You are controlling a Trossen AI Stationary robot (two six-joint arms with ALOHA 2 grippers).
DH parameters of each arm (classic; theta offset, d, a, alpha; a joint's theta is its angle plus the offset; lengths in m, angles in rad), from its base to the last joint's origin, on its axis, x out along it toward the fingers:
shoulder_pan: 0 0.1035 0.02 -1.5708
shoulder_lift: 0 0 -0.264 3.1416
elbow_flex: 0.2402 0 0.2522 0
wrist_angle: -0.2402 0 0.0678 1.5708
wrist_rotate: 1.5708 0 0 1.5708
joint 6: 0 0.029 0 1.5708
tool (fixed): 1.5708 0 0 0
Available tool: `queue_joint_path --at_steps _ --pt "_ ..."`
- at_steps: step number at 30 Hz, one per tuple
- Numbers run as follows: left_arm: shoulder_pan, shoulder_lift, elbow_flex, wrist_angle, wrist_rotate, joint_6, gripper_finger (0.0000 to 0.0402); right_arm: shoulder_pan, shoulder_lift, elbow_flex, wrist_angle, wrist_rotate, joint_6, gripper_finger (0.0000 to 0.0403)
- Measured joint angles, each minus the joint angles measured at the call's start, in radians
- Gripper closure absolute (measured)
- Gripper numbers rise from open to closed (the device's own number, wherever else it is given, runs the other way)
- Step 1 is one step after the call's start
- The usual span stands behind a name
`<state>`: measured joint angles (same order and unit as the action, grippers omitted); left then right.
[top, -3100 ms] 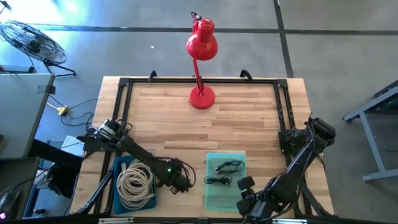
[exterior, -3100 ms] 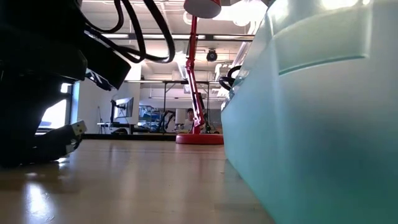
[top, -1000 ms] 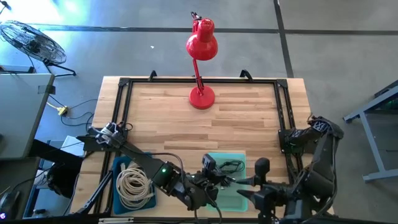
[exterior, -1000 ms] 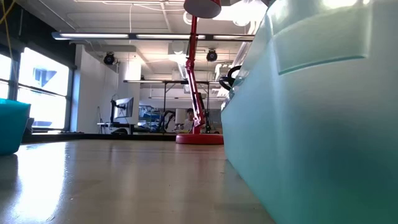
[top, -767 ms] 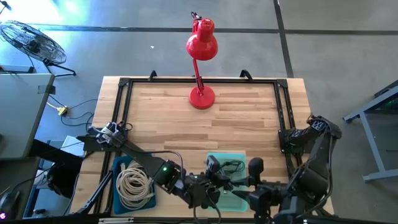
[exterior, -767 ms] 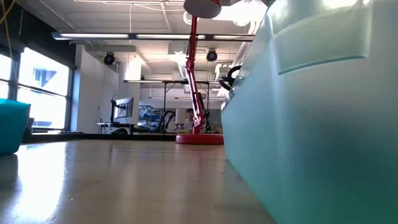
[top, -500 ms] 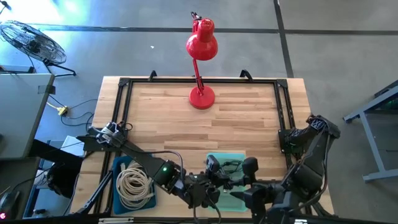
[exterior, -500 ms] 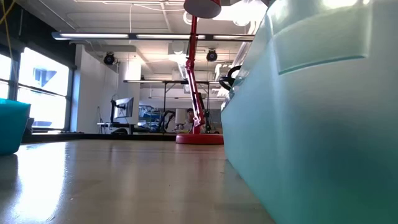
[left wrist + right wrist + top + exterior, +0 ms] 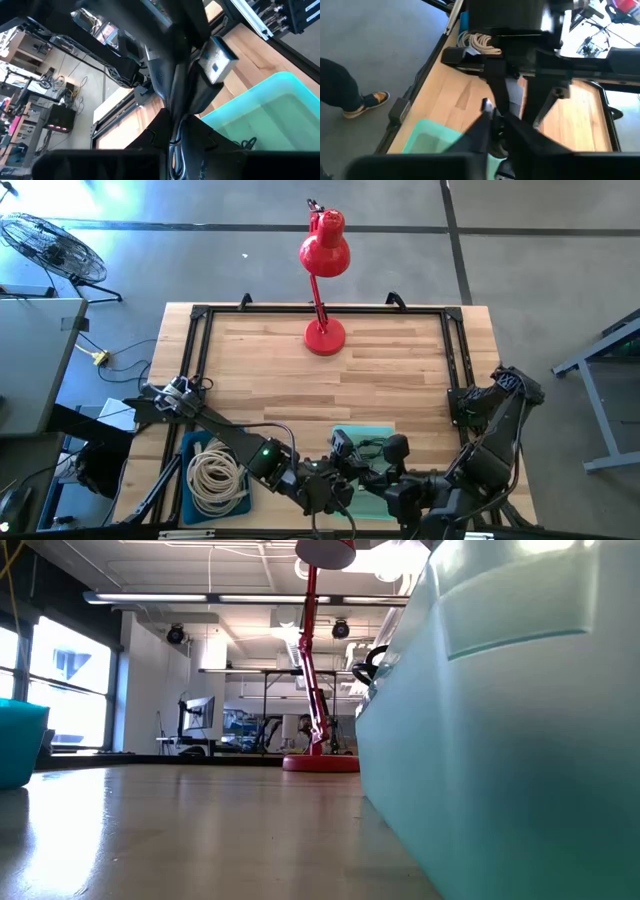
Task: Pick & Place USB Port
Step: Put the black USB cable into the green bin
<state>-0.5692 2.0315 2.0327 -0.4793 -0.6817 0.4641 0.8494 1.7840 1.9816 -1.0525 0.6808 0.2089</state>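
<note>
At the bottom centre of the high view, the left gripper [image 9: 335, 470] hangs over the left side of the green bin [image 9: 383, 435]. Its fingers [image 9: 165, 75] are clamped on a black cable whose USB plug [image 9: 218, 61] sticks out sideways, silver shell exposed; the plug is held in the air above the bin, probably so the other arm can take it by the free end. The right gripper [image 9: 385, 480] comes in from the lower right and meets the left one high above the bin. In its wrist view its fingers [image 9: 485, 127] close around the plug [image 9: 485, 105], but whether they actually grip it cannot be told; the move looks like a handover in mid-air.

Inside the bin lie more black cables [image 9: 370, 448], far below both grippers, so a dropped plug would likely fall among them. To the left stands a blue bin [image 9: 192, 450] holding coiled white cable [image 9: 218, 475]. Farther up the tabletop [image 9: 390, 360] a red lamp [image 9: 324, 255] stands at the far edge, well apart from the work. In the low view the green bin's wall [image 9: 500, 740] fills the right half and both grippers are out of frame.
</note>
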Motion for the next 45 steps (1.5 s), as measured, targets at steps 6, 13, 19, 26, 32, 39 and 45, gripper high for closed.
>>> queue_joint_path --at_steps 6,13,19,26,32,39,45 --pt "0.000 0.000 0.000 0.005 0.001 -0.001 0.0337 0.002 0.001 0.000 -0.012 -0.018 0.000 0.0392" --pt "-0.001 0.000 0.000 0.010 0.096 -0.028 0.0324 0.003 -0.003 0.000 -0.036 0.020 -0.007 0.0399" --pt "0.000 -0.003 0.003 0.015 0.088 -0.042 0.0322 0.031 -0.006 0.000 -0.110 0.071 0.050 0.0400" --pt "-0.002 -0.003 0.003 0.008 0.091 -0.041 0.0321 0.067 -0.030 -0.001 -0.338 0.154 0.283 0.0402" --pt "-0.001 -0.003 0.003 0.008 0.085 -0.040 0.0321 0.093 -0.030 -0.001 -0.345 0.143 0.315 0.0402" --pt "-0.001 -0.003 0.003 0.011 -0.035 -0.039 0.0320 0.120 -0.032 -0.036 -0.293 0.084 0.315 0.0402" --pt "-0.001 -0.002 0.003 0.052 -0.139 -0.038 0.0320 0.109 -0.030 -0.199 -0.129 -0.034 0.280 0.0403"
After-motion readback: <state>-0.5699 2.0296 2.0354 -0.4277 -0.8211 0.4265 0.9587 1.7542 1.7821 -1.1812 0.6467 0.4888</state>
